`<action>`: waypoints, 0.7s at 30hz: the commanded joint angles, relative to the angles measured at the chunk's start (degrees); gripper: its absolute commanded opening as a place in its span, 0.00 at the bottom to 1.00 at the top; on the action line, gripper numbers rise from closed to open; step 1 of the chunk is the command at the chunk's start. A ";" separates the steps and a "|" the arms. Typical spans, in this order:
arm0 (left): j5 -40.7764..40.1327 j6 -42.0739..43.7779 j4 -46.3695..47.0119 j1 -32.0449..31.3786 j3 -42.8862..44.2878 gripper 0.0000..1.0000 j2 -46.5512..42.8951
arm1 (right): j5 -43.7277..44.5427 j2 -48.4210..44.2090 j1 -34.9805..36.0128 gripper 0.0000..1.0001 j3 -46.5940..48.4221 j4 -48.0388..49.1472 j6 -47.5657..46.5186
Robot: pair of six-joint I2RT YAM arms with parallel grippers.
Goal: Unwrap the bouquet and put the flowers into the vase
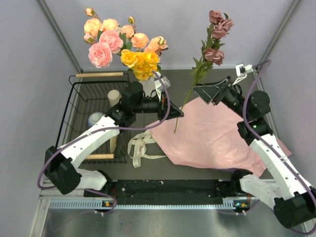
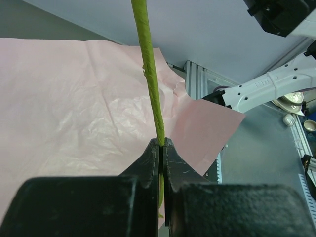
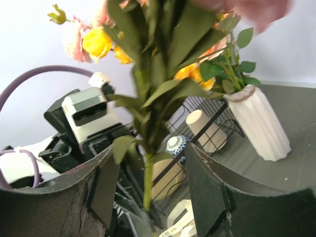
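Left gripper [image 2: 161, 148] clenched on 1 rose stem [image 2: 149, 74]; right gripper [image 3: 149, 165] released around it, likely handover toward vase [image 3: 259, 123], right of frame.

Right gripper [image 3: 149, 163]: jaws apart, leafy green stem [image 3: 147, 185] upright in the gap, touching neither finger. Right: white ribbed vase [image 3: 259, 126] on the worktop, greenery in its mouth. Behind: wire basket [image 3: 224, 120] holding cup [image 3: 205, 129] and blue-patterned bowl [image 3: 177, 145]. Left arm [image 3: 84, 123] at left.
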 commanded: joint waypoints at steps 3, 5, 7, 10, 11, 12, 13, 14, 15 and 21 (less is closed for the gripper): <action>2.85 2.42 0.47 0.07 -0.05 0.00 -2.42 | -15.30 4.31 -6.45 0.54 0.45 14.55 10.02; 3.20 2.85 -0.32 0.07 0.03 0.00 -2.24 | -18.11 5.46 -6.45 0.53 0.44 19.02 11.78; 3.29 3.64 -1.63 0.07 0.21 0.00 -2.07 | -19.00 5.64 -6.45 0.52 0.88 19.58 11.79; 3.38 5.05 -2.95 0.07 0.47 0.00 -2.07 | -18.56 5.55 -6.54 0.50 2.19 15.98 9.16; 3.55 5.40 -3.57 0.07 0.65 0.00 -2.15 | -18.56 5.46 -6.54 0.47 2.64 15.02 7.58; 3.55 6.10 -3.57 0.07 0.74 0.00 -2.15 | -18.47 5.46 -6.80 0.46 2.90 13.27 6.78; 3.47 6.54 -5.23 0.07 0.82 0.00 -2.24 | -18.38 5.37 -6.89 0.46 3.43 12.47 6.17; 3.46 6.98 -6.29 0.07 0.91 0.00 -2.24 | -18.30 5.20 -6.89 0.44 3.52 12.02 4.86; 3.46 7.86 -6.82 0.07 0.83 0.00 -2.24 | -18.30 5.11 -6.98 0.43 3.78 10.97 4.23; 2.41 11.46 -10.59 0.07 1.09 0.00 -2.50 | -20.49 6.16 -6.98 0.33 4.84 11.84 4.75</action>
